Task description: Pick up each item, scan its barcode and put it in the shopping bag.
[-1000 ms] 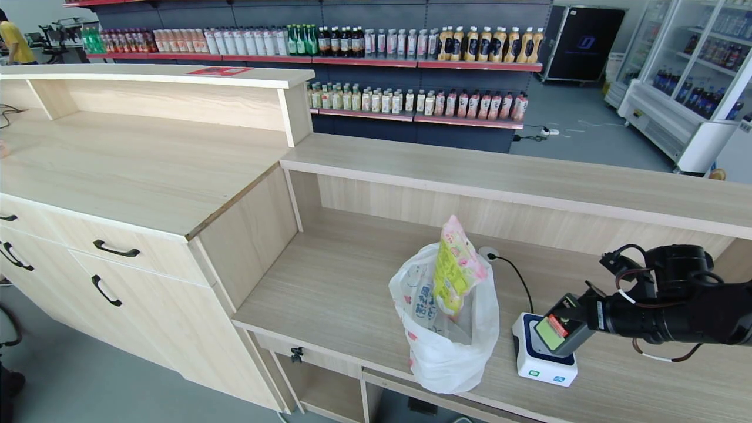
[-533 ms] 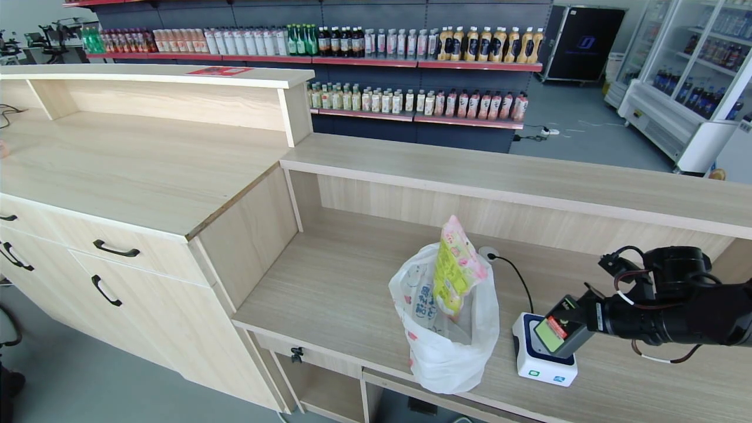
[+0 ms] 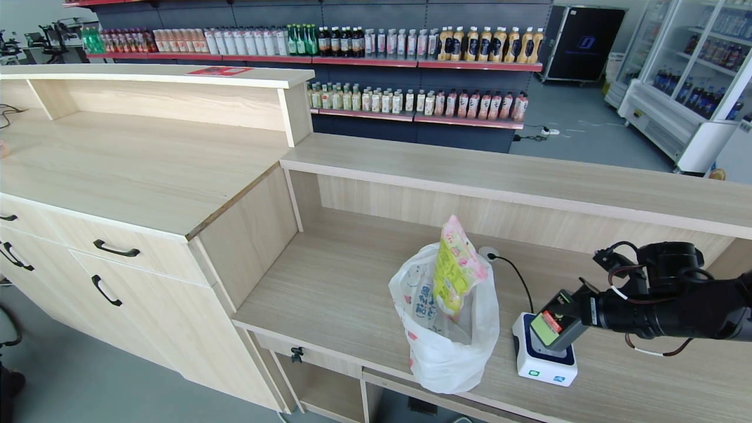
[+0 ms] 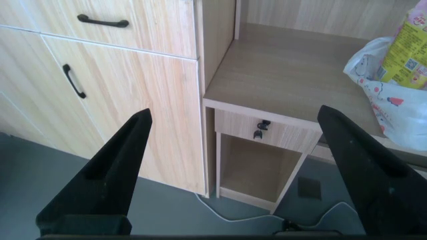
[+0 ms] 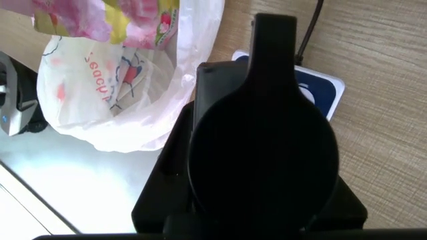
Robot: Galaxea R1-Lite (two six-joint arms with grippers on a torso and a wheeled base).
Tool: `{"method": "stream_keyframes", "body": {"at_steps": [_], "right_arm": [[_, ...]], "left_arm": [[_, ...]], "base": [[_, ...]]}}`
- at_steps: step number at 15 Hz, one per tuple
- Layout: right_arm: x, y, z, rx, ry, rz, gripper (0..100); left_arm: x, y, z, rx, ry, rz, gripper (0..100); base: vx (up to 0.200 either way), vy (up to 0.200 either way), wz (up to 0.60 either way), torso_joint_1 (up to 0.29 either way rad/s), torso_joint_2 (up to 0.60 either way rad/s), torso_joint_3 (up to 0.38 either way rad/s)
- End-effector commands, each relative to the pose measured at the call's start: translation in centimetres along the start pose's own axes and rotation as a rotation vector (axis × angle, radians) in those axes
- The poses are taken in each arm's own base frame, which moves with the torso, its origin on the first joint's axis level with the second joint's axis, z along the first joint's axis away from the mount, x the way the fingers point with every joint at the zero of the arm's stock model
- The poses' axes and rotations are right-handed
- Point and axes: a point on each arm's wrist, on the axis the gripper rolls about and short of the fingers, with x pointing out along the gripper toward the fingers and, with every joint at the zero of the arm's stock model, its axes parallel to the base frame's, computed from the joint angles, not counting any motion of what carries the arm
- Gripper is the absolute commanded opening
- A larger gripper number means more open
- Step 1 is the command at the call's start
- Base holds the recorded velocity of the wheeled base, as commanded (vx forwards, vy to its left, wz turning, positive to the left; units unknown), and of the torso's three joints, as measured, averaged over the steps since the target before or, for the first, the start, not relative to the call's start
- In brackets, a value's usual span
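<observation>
Small box [image 3: 547,330], pinched in the right gripper [image 3: 559,323], hangs over the scanner [image 3: 543,370] mid-scan; next it likely needs carrying into the shopping bag [image 3: 446,358].

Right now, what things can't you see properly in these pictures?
Any barcode on the small box: too small to make out in the head view.
Scanner: in the head view the box covers its top; in the right wrist view a dark shape near the camera covers most of it.
Snack packet: its lower part is down in the shopping bag, behind crinkled plastic.
Shopping bag, left wrist view: cut off by the picture's edge.
</observation>
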Motion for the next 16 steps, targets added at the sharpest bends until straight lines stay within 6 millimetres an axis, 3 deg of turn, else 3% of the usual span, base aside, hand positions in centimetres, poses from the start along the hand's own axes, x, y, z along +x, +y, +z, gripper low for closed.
{"method": "stream_keyframes", "body": {"at_steps": [1, 5, 6, 7, 9, 12, 13, 16], "right_arm": [[0.2, 0.0, 0.0, 0.000, 0.003, 0.002, 0], [-1.0, 1.0, 0.8, -0.082, -0.050, 0.007, 0], [-6.4, 2.0, 1.4, -0.401, -0.187, -0.071, 0], [-9.2, 1.2, 0.8, -0.590, -0.222, -0.171, 0], [-12.7, -0.6, -0.9, -0.854, -0.202, -0.333, 0], [-13.8, -0.9, -0.5, -1.040, -0.296, -0.307, 0], [-13.7, 0.0, 0.3, -1.135, -0.402, -0.233, 0], [-12.2, 2.8, 1.0, -1.198, -0.471, -0.120, 0]], "left_arm": [[0.0, 0.0, 0.0, 0.000, 0.000, 0.000, 100], [0.0, 0.0, 0.0, 0.000, 0.000, 0.000, 100], [0.0, 0.0, 0.0, 0.000, 0.000, 0.000, 100], [0.0, 0.0, 0.0, 0.000, 0.000, 0.000, 100], [0.0, 0.0, 0.0, 0.000, 0.000, 0.000, 100], [0.0, 0.0, 0.0, 0.000, 0.000, 0.000, 100], [0.0, 0.0, 0.0, 0.000, 0.000, 0.000, 100], [0.0, 0.0, 0.0, 0.000, 0.000, 0.000, 100]], "base": [[0.000, 0.000, 0.00, 0.000, 0.00, 0.000], [0.000, 0.000, 0.00, 0.000, 0.00, 0.000], [0.000, 0.000, 0.00, 0.000, 0.00, 0.000], [0.000, 0.000, 0.00, 0.000, 0.00, 0.000], [0.000, 0.000, 0.00, 0.000, 0.00, 0.000], [0.000, 0.000, 0.00, 0.000, 0.00, 0.000], [0.000, 0.000, 0.60, 0.002, 0.01, 0.002], [0.000, 0.000, 0.40, 0.002, 0.00, 0.002]]}}
